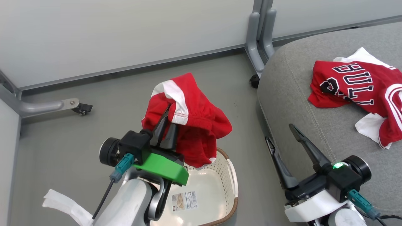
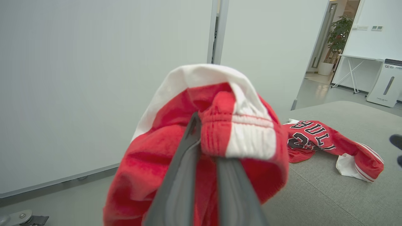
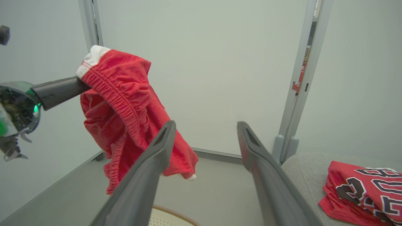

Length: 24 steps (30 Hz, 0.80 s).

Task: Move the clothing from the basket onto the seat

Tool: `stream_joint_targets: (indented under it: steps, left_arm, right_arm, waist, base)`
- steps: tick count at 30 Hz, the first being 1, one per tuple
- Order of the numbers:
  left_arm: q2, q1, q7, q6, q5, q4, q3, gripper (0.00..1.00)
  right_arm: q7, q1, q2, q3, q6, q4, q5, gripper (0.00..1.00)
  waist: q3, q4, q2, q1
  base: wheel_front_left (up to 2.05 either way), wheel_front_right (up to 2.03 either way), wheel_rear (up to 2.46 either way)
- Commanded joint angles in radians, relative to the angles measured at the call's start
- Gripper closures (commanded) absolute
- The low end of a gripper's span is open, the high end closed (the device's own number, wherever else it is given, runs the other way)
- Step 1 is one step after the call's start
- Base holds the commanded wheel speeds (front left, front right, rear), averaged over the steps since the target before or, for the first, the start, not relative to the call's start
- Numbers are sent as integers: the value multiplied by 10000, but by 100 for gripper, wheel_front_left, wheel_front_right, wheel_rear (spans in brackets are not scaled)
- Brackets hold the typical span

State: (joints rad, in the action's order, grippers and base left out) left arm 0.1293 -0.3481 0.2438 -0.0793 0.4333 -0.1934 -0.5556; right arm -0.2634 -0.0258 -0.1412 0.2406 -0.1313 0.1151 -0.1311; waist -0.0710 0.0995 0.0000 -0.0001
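Red shorts (image 1: 194, 125) with white trim hang above the cream basket (image 1: 234, 182), my left gripper (image 1: 168, 116) shut on their waistband. Seen along the left fingers, the shorts (image 2: 238, 138) drape over the left gripper (image 2: 207, 141). The basket's inside shows nothing but a paper label (image 1: 184, 201). The red lettered jersey (image 1: 361, 84) lies crumpled on the grey seat (image 1: 298, 103) to the right. My right gripper (image 1: 279, 131) stands open at the seat's near edge, holding nothing. In the right wrist view the right gripper (image 3: 206, 125) is spread wide, with the shorts (image 3: 125, 103) to its left and the jersey (image 3: 367, 188) low on the right.
Pale partition panels close off the back and left. A grey metal post (image 1: 260, 40) with a caster foot stands by the seat's far corner, and another caster (image 1: 82, 109) juts from the left. Grey floor lies between the basket and the seat.
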Motion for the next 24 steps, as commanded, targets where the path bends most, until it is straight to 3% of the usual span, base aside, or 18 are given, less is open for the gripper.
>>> stream_joint_targets:
  steps: [1, 18, 24]
  left_arm:
    - [62, 164, -75, -23, -39, 165, -58, 100]
    - [-322, -277, -897, 311, -162, 1439, -1219, 100]
    - [-418, -322, -1262, 469, -114, 1758, -1743, 100]
  right_arm:
    - [-21, 158, 18, 72, 11, -92, -15, 0]
    - [-19, -1449, -131, 1482, 11, -1041, 516, 0]
    - [-19, -1824, -61, 1328, 12, -1514, 859, 0]
  waist:
    - [-90, 27, 0, 1]
    - [-303, -183, 0, 1]
    - [-374, -296, 0, 1]
  base:
    - [0, 0, 0]
    - [0, 0, 0]
    - [0, 0, 0]
